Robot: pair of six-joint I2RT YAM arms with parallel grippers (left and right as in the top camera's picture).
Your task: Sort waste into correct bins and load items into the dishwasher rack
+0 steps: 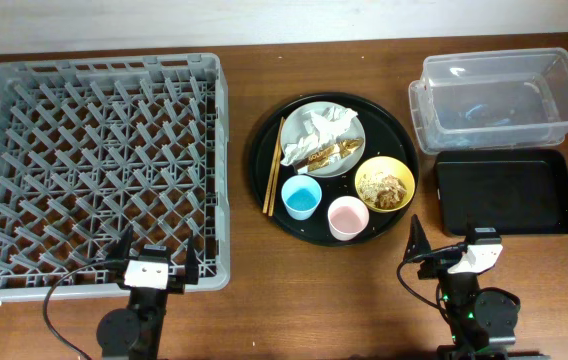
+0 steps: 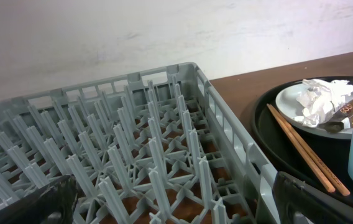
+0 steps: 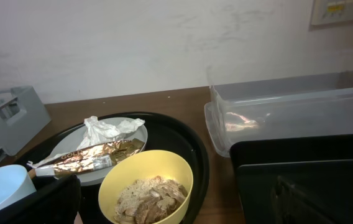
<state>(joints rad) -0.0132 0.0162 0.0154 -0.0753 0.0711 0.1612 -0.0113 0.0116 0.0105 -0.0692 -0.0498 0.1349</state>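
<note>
The left pincer (image 1: 161, 255) and right pincer (image 1: 449, 240) gape empty at the brown wooden worktop's (image 1: 264, 290) near edge. The crumpled white paper napkin (image 1: 322, 122) lies on the white round plate (image 1: 357, 140) inside the large round black tray (image 1: 389, 130), beside the grey pegged plastic rack (image 1: 94, 160).

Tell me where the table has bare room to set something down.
Bare wood runs between the dishwasher rack and the round black tray, and along the front of the table below that tray. The shallow black tray is empty too. Crowded: the round tray, nearly filled by plate, yellow bowl, blue cup, pink cup and chopsticks.
</note>
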